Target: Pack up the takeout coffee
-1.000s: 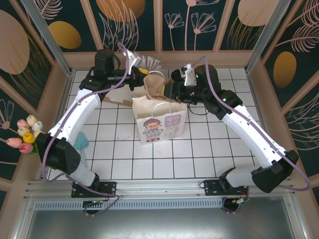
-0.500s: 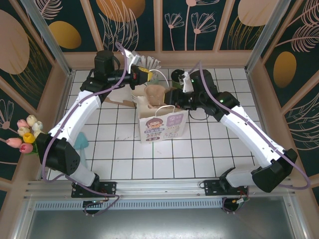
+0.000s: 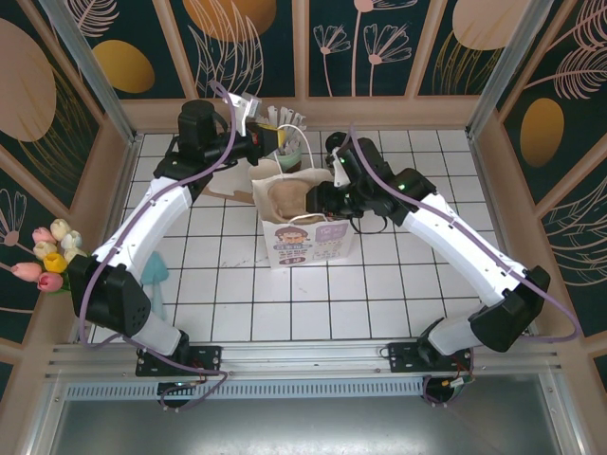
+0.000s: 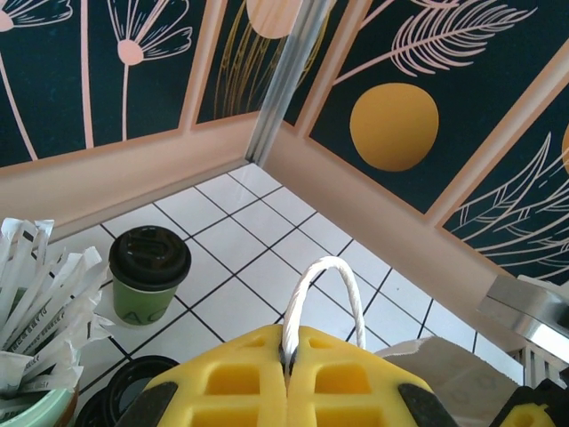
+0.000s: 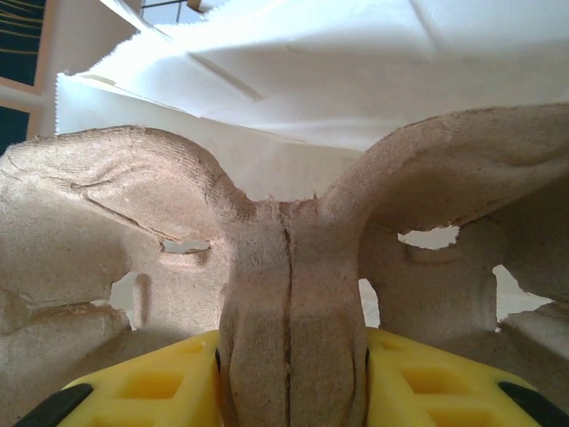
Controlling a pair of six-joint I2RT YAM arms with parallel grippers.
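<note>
The takeout coffee [image 4: 148,272] stands upright on the tiled table [image 4: 258,260] near the middle of the back edge, lid on, outside the white paper bag [image 3: 308,243] and just beside the mint holder [image 4: 36,414] of wrapped straws. No pincer touches it. The left pincer [image 4: 286,356] is pressed together on the bag's white rope handle [image 4: 329,261], which loops up from between its yellow fingers [image 4: 231,382]. The right pincer [image 5: 289,365] pinches the middle ridge of the brown pulp carrier [image 5: 116,213] (its two cup holes flare out on either side). In the right wrist view the carrier hangs inside the bag's mouth, with white paper walls behind it. The bag stands upright mid-table between the two arms.
</note>
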